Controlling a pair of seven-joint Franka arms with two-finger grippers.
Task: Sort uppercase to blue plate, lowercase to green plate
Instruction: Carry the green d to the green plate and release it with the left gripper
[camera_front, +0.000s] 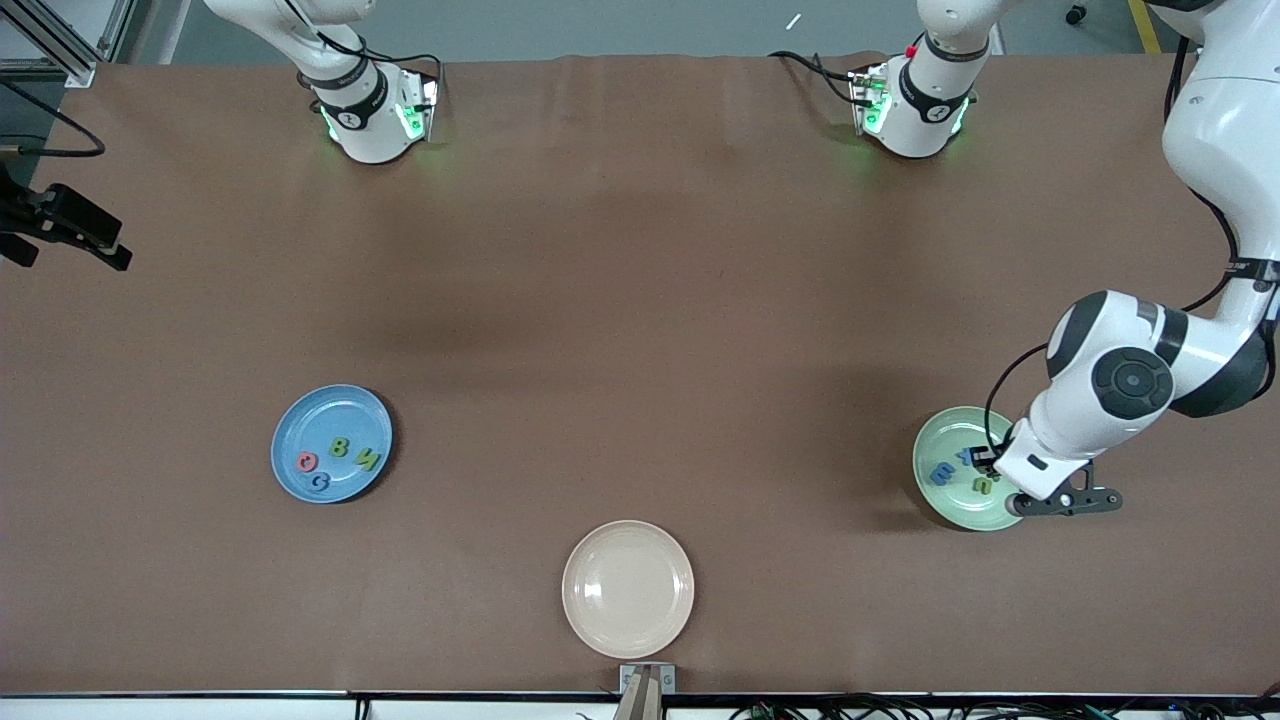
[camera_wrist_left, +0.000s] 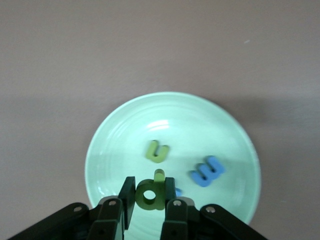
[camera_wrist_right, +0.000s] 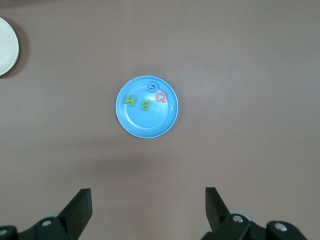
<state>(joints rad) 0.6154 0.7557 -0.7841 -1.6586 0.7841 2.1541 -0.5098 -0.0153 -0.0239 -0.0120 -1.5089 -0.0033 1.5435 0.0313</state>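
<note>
The green p (camera_wrist_left: 150, 194) is sitting pinched between the fingers of the left hand (camera_wrist_left: 150, 200), which is closed tight on it just above the green plate (camera_wrist_left: 125, 130). In the left wrist view the letter is standing up between the two pads, its stem pointing away from the hand. Under and just ahead of the hand, three more lowercase pieces are lying in that plate: the green n (camera_wrist_left: 157, 151), the blue m (camera_wrist_left: 206, 171) beside it, and the blue x (camera_wrist_left: 178, 192), which is showing only as a sliver next to one finger. In the front view the left hand (camera_front: 1000, 470) is hanging over the plate's edge toward the left arm's end of the desk (camera_front: 640, 300).

The blue plate (camera_wrist_right: 135, 120) is lying well apart, toward the right arm's end of the desk, directly below the right hand (camera_wrist_right: 148, 210). That hand is hovering high over it with its fingers spread wide and nothing between them. Four capitals are resting in the plate: the green N (camera_wrist_right: 130, 100), the green B (camera_wrist_right: 145, 106), the red Q (camera_wrist_right: 160, 97) and the blue G (camera_wrist_right: 152, 87), with G and Q touching.

A beige plate (camera_front: 628, 589) is lying between the two plates, nearer the front camera.
</note>
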